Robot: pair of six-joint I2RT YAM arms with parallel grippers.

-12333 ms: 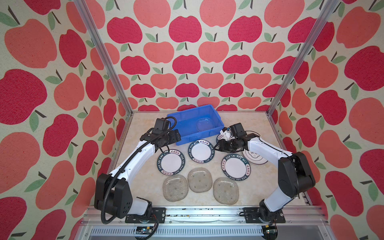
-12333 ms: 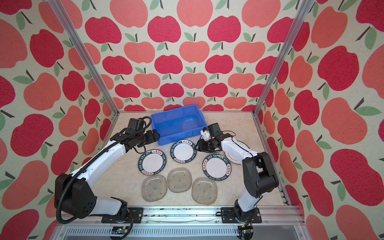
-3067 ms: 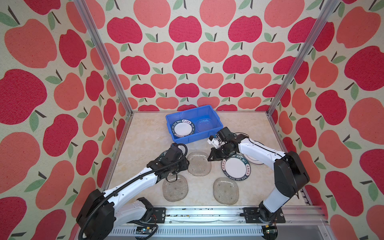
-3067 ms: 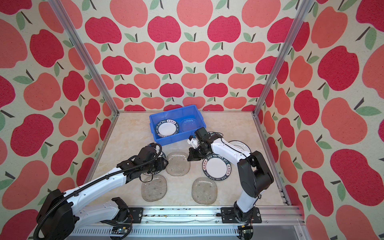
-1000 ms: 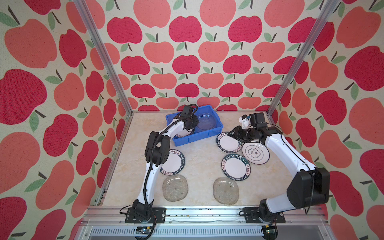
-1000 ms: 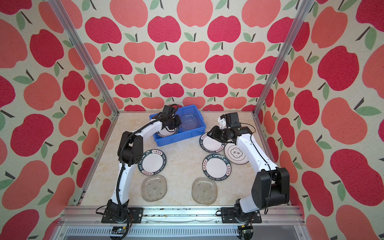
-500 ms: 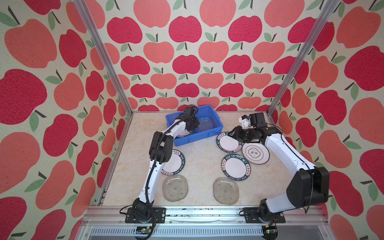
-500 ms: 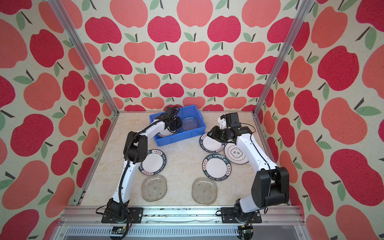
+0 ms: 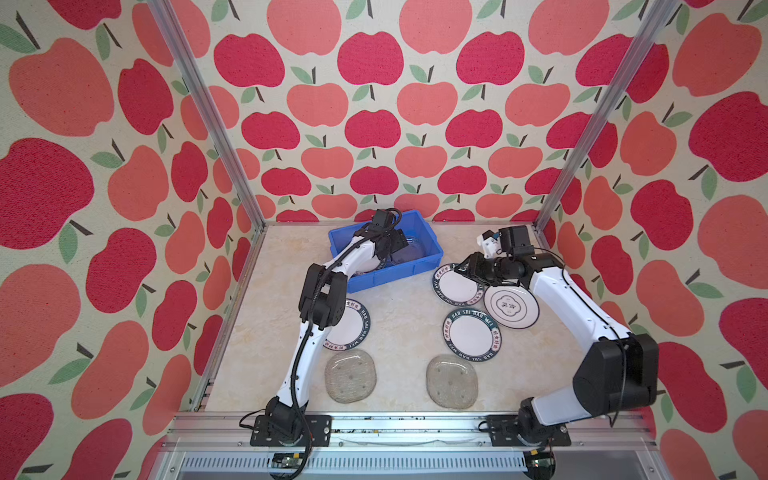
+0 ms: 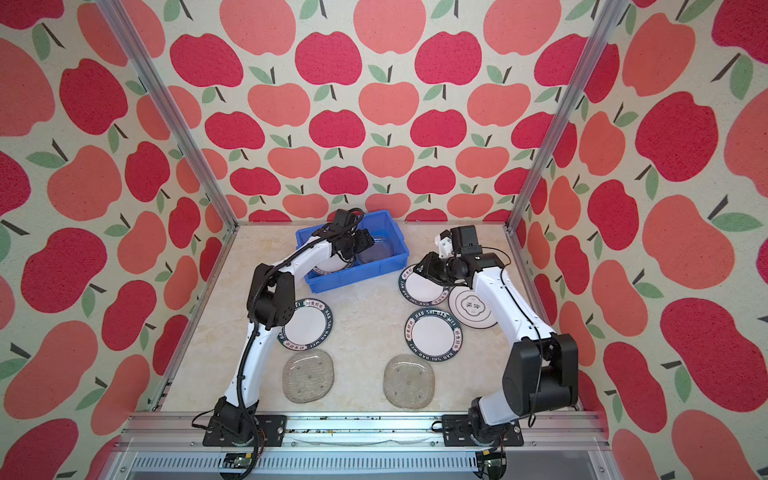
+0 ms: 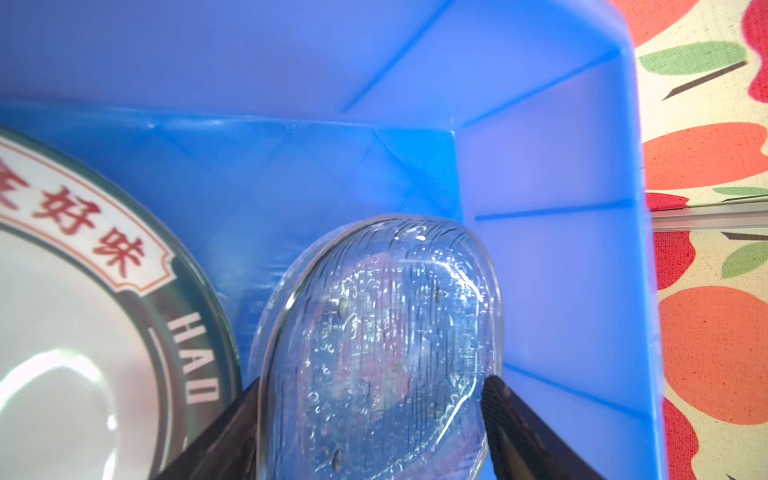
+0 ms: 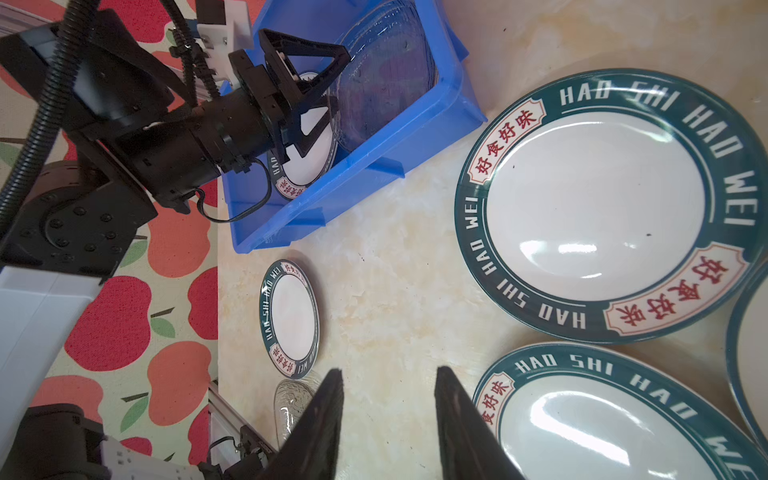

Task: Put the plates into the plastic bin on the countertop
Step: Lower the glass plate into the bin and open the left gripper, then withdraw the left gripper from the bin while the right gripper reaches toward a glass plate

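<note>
My left gripper (image 11: 370,386) reaches into the blue plastic bin (image 9: 419,266) and stands open. Its fingers (image 11: 511,419) straddle a clear glass plate (image 11: 395,311) that lies on the bin floor next to a green-rimmed plate (image 11: 83,332). My right gripper (image 12: 388,374) is open over bare countertop (image 9: 399,316) with nothing between its fingers, beside a green-rimmed plate (image 9: 457,286). On the countertop also lie an emblem plate (image 9: 511,305), two more green-rimmed plates (image 9: 471,338) (image 9: 353,328) and two glass plates (image 9: 350,381) (image 9: 451,387).
Apple-patterned walls and aluminium posts (image 9: 582,137) close in the countertop on three sides. The left arm's elbow (image 9: 320,299) hangs over the left green-rimmed plate. An aluminium rail (image 9: 395,424) with both arm bases runs along the front edge.
My left gripper has opened inside the bin and let go of the glass plate, which now lies on the bin floor. The right arm has risen and moved sideways.
</note>
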